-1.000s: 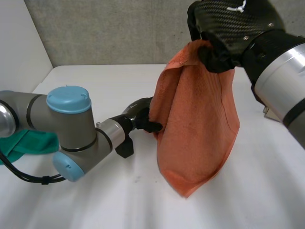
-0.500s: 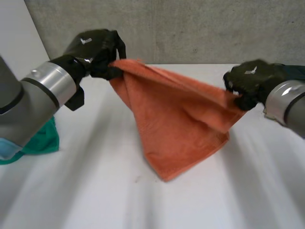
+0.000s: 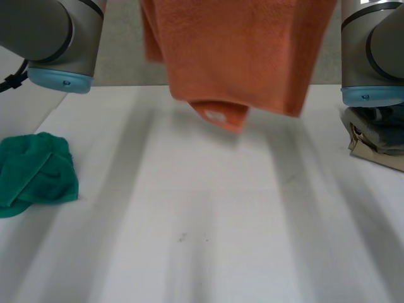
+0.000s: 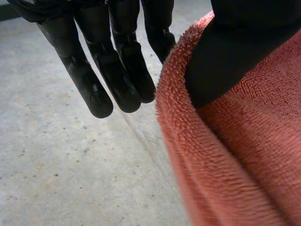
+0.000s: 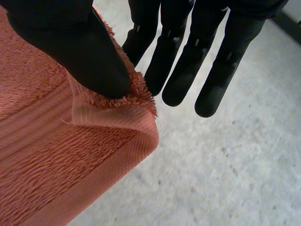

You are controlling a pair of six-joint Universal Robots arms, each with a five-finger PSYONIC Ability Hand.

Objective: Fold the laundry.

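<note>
Above the white table (image 3: 208, 252) hangs the orange towel (image 3: 233, 57), thumb-pinched by the left hand (image 4: 235, 47) and right hand (image 5: 70, 42).

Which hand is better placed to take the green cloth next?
Likely the left hand: the green cloth lies on its side of the table. It and the right hand pinch the orange towel.

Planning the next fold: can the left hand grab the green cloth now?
Probably not yet: the left hand is pinching the raised towel; the green cloth lies unblocked on the table.

white table (image 3: 208, 214) | grey wall (image 3: 123, 53) | brown-grey item on table's right edge (image 3: 377, 146)
</note>
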